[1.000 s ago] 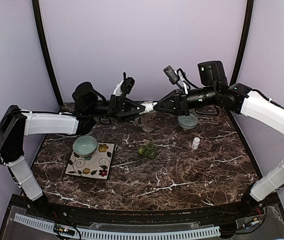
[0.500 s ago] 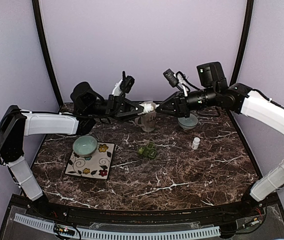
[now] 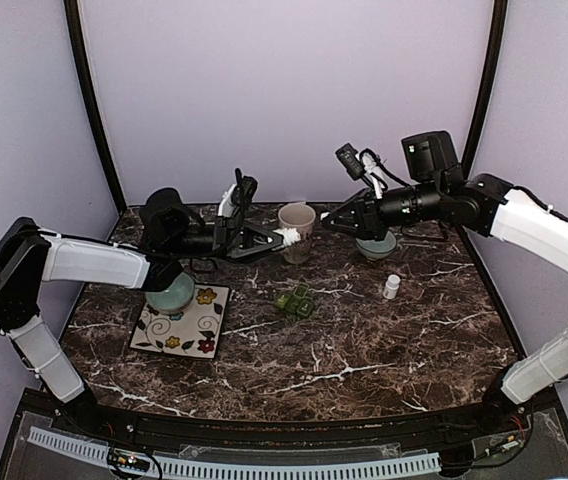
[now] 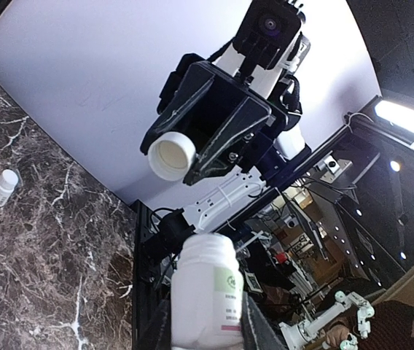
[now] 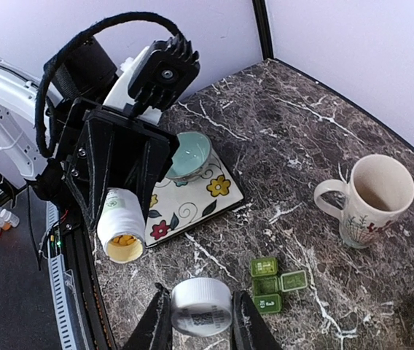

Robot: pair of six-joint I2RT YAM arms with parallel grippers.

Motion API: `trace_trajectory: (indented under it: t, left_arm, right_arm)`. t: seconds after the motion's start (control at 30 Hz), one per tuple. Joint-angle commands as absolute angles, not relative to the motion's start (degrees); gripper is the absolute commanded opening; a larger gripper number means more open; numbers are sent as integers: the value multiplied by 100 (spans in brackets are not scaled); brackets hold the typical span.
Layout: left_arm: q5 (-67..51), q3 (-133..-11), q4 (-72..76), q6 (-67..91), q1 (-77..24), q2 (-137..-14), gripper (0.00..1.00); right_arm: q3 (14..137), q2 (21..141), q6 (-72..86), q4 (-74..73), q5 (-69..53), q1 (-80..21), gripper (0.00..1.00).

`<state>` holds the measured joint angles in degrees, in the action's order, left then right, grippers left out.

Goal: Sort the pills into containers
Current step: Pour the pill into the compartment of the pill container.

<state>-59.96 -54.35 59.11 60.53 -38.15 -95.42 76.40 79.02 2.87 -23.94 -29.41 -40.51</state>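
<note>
My left gripper is shut on an uncapped white pill bottle, held level just left of the mug. Yellow pills show in the mouth of the bottle. My right gripper is shut on the bottle's white cap, a short gap to the right of the bottle's mouth. In the left wrist view the cap faces the camera. The containers, a dark green pill box, lie on the table below both grippers; the pill box has its middle lid flipped open.
A beige mug stands behind the pill box. A teal bowl rests on a flowered plate at the left. Another bowl sits under the right arm, with a small white bottle in front of it.
The two grippers, joined at the bottle a second ago, have drawn apart. The cap came away with the right gripper, and the left gripper sank lower with the bottle.
</note>
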Motion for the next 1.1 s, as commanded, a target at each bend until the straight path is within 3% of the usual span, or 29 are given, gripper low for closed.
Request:
trace_trajectory:
  t: [0.0, 0.5, 1.07]
  left_arm:
    - [-5427, -5017, 6207, 5729, -3803, -9225, 0]
    - [-3876, -4277, 6327, 5241, -4233, -9487, 0]
    - [-2572, -3560, 7941, 5512, -4586, -10466, 0]
  right_arm:
    - [7445, 7710, 469, -2155, -2511, -4064, 0]
    - [6951, 7488, 716, -1880, -1872, -4044, 0]
    - [6243, 7094, 955, -1376, -1330, -4043, 0]
